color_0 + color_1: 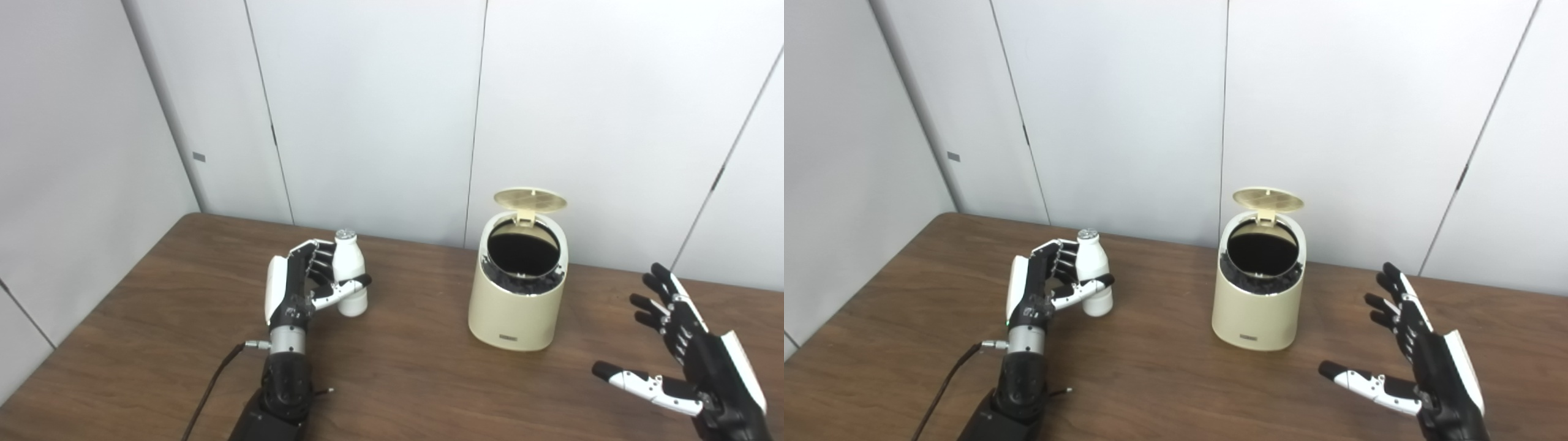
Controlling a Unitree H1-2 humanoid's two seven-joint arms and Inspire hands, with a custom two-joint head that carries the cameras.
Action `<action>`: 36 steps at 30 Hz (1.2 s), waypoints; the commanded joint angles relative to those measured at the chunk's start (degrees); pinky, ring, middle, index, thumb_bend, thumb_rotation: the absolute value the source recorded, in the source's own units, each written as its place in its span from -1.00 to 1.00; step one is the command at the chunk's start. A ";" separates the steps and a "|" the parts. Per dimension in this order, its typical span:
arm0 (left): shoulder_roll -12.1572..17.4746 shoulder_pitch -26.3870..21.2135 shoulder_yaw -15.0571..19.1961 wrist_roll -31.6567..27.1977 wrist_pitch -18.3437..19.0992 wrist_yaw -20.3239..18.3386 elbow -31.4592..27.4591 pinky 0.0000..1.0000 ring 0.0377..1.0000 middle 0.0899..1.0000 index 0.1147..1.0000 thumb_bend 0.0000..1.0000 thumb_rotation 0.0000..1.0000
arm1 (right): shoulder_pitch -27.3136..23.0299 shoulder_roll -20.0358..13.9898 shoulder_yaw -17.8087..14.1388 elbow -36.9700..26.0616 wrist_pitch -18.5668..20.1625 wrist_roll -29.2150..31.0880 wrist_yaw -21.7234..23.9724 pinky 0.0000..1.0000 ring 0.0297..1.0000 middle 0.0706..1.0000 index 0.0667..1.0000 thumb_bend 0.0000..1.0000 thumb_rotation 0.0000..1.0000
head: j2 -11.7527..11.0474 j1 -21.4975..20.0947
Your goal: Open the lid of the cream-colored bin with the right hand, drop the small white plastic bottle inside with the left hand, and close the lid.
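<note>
A: Nearest, on the right, what is the right robot hand (686, 343) doing?

B: It is down at the brown tabletop (416, 380) with fingers and thumb spread apart, holding nothing, well to the right of the bin.

A: And the left robot hand (303, 282)?

B: It is clamped on the small white bottle (350, 278): fingers wrap its back, the thumb crosses its front. The bottle stands upright with a silvery cap; I cannot tell whether its base touches the tabletop or sits just above it. A dark cable (211, 383) trails from the wrist toward the near edge.

A: Any label on the bottle?

B: No writing that I can read.

A: Further back?

B: The cream-colored bin (517, 306) stands on the tabletop, well apart from both hands, between them. Its lid (530, 200) is up, hinged at the rear, showing a dark liner inside. A small dark plate low on its front is too small to read. Behind are pale wall panels (367, 110).
</note>
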 commanded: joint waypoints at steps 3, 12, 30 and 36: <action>1.03 -1.54 -0.51 0.51 -3.79 -0.26 -4.89 -0.26 -0.21 -0.14 -0.10 0.01 -1.00 | -1.86 -0.44 -0.14 -0.24 -2.65 -0.02 -1.00 0.68 0.73 0.88 0.91 0.22 -1.00 | -0.26 -0.45; 0.84 -1.48 -2.40 -0.73 -8.55 -4.65 -13.76 -0.29 -0.15 -0.10 -0.18 -0.04 -1.00 | -2.36 -0.67 -0.17 4.93 -8.43 -0.10 -1.52 0.67 0.70 0.87 0.91 0.27 -1.00 | -1.33 -2.46; 7.50 -8.07 -24.06 2.62 -14.42 5.89 -20.67 -0.28 -0.13 -0.07 -0.20 -0.04 -1.00 | -3.79 -0.58 0.25 16.01 -17.50 -1.52 -4.26 0.53 0.62 0.79 0.84 0.54 -0.55 | -3.18 -8.71; 9.66 -14.12 -34.40 6.13 -14.42 16.38 -16.80 -0.33 -0.18 -0.03 -0.18 -0.05 -1.00 | -3.93 0.00 0.80 16.92 -17.83 -2.12 -5.35 0.54 0.62 0.78 0.83 0.55 -0.53 | -3.98 -10.19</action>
